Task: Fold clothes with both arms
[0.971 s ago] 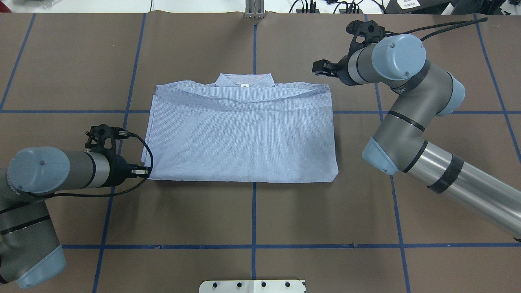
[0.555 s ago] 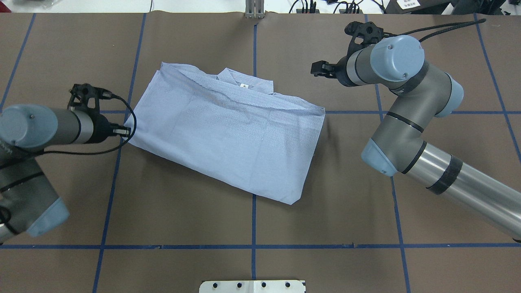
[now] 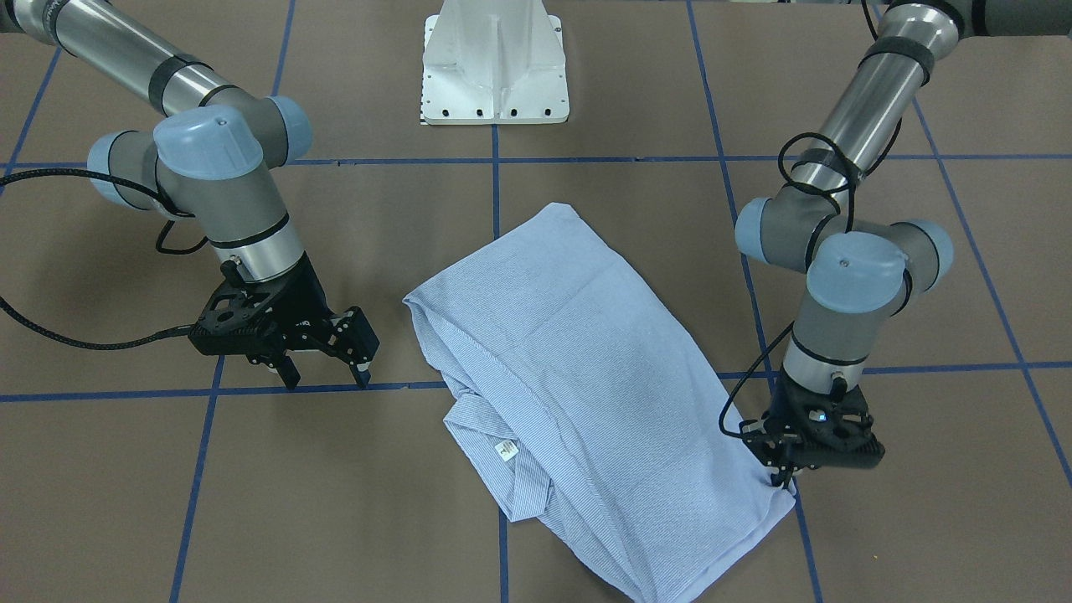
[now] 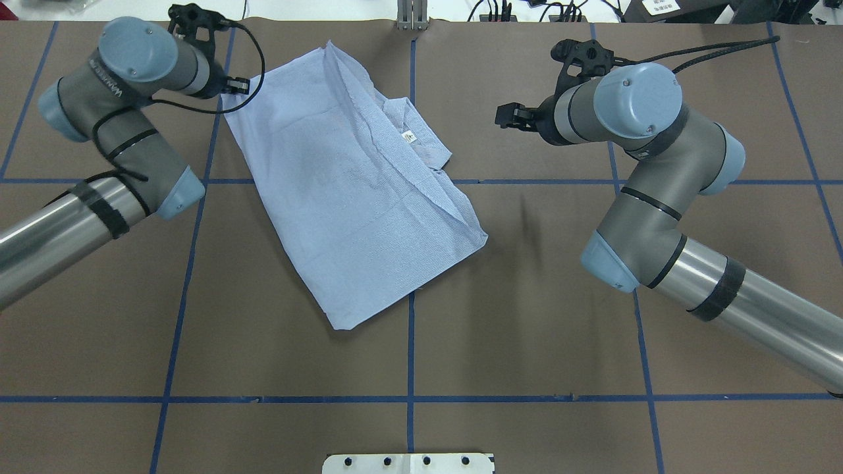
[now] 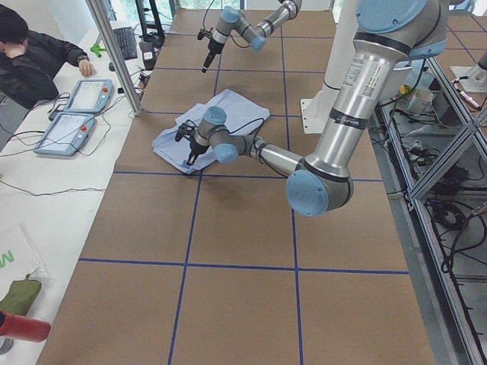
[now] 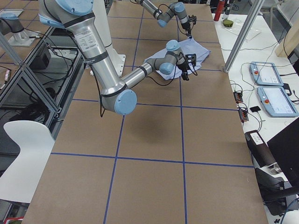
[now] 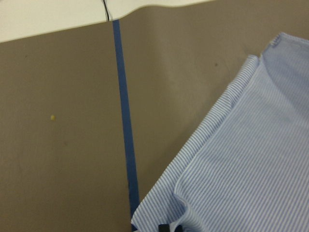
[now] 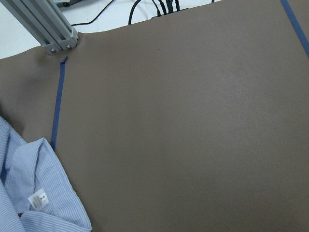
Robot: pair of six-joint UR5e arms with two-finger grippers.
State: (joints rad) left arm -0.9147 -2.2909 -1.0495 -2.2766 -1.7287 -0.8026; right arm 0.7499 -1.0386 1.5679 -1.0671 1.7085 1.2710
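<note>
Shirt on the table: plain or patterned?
Light blue shirt with fine white stripes; clearest in left wrist view.

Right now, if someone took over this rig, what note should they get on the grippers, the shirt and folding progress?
Left gripper: shut on a corner of the shirt, toward the far side of the table.
Right gripper: open, empty, apart from the shirt, beyond its collar.
Shirt: folded rectangle, skewed, no sleeves showing.
Done: first folds.
To do: square it up, probably fold again, release.

The overhead camera looks down on the counter (image 4: 527, 329) from its near side; the front camera faces it from the far side. Side cameras look along from each end. Both close wrist cameras catch the shirt (image 7: 241, 159).
</note>
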